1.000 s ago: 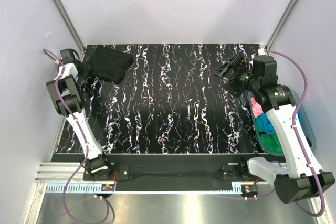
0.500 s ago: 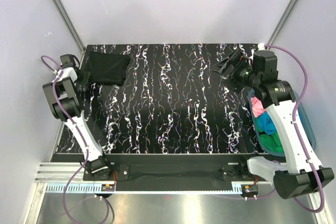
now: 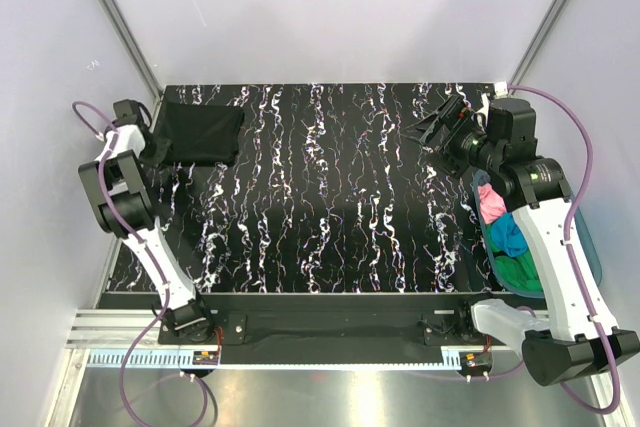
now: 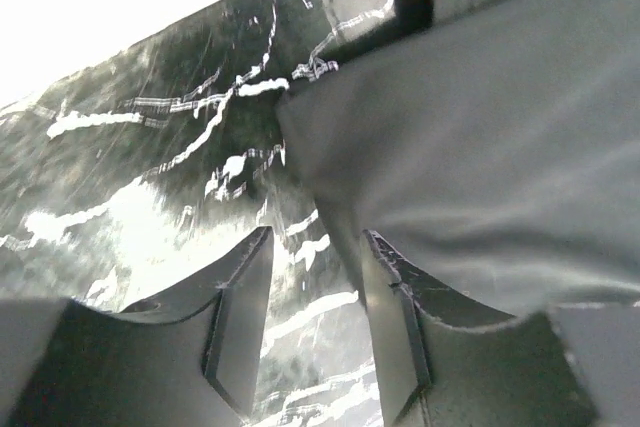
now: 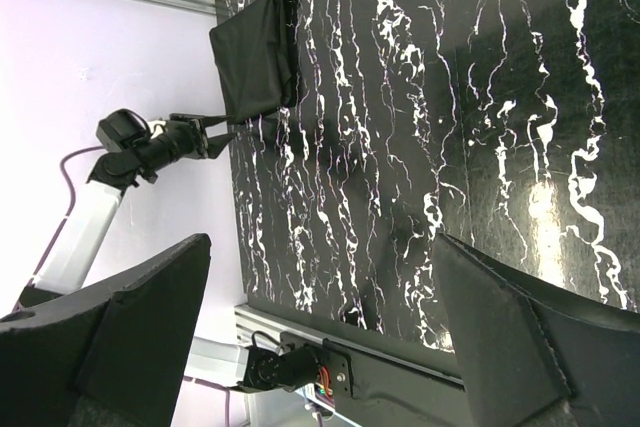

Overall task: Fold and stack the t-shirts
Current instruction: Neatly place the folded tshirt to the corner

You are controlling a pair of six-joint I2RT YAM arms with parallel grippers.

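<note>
**Left gripper (image 4: 318, 247) and right gripper (image 5: 322, 247) both open, black t-shirt (image 3: 200, 132) far-left**

At the table's (image 3: 330, 197) near-right edge sits the teal tub (image 3: 590, 247); green t-shirt (image 3: 520, 272) nearest, turquoise t-shirt (image 3: 510, 237) behind it, pink t-shirt (image 3: 490, 202) furthest back; over the table's far-right part the right gripper hangs with jaws spread wide, nothing in them; in the far-left corner the black t-shirt lies folded flat; the left gripper sits low at its left edge, fingers apart, bare table between them.
</note>
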